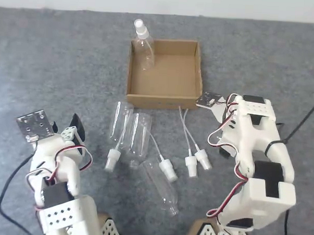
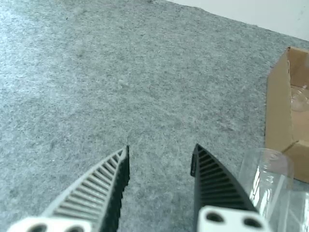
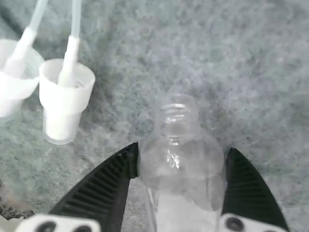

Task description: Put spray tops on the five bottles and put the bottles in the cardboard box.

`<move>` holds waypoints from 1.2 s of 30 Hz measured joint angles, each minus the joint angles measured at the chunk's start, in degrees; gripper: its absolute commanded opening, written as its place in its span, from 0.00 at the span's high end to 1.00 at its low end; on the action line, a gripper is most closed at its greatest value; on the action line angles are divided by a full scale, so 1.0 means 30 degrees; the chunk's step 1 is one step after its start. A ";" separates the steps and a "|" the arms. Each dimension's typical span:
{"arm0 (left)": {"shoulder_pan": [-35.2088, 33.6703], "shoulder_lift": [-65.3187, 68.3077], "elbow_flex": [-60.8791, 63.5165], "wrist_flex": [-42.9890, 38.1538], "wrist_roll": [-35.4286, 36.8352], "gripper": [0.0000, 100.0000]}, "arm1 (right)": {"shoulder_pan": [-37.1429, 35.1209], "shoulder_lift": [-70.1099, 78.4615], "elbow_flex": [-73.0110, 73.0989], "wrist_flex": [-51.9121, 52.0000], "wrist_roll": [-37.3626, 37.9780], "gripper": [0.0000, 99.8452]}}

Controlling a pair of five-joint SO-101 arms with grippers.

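My right gripper (image 3: 183,147) is closing on a clear bottle (image 3: 181,164) whose threaded neck is bare. Two loose spray tops (image 3: 63,101) lie just left of it on the carpet. The right arm (image 1: 254,148) stands right of the cardboard box (image 1: 193,72). A capped bottle (image 1: 143,44) leans in the box's far left corner. In front of the box lie a bottle (image 1: 119,121) with a spray top (image 1: 112,160) at its neck, and two uncapped bottles (image 1: 136,140) (image 1: 161,188). Three loose spray tops (image 1: 169,170) (image 1: 190,166) (image 1: 203,160) lie to their right. My left gripper (image 2: 161,147) is open over bare carpet.
Grey carpet covers the whole table. In the left wrist view a side of the box (image 2: 277,106) and the base of a lying bottle (image 2: 270,179) sit beside the open left gripper. A black cable (image 1: 302,124) runs off to the right.
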 measured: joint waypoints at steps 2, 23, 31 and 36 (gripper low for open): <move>0.0000 0.0000 0.0000 0.0000 0.0000 0.80 | 0.0000 0.0029 0.0000 -0.0029 0.0000 0.83; 0.0000 0.0000 0.0000 0.0000 -0.0615 0.80 | -0.0205 -0.7619 -0.0029 0.2081 -0.4864 0.92; 0.0029 0.0000 -0.1026 0.0029 -0.2286 0.80 | -0.2901 -1.2132 -0.0029 0.2930 -1.0344 0.92; 0.0791 0.0000 -0.4190 0.1905 -0.4015 0.80 | -0.3194 -1.4886 0.0498 0.2755 -1.3597 0.92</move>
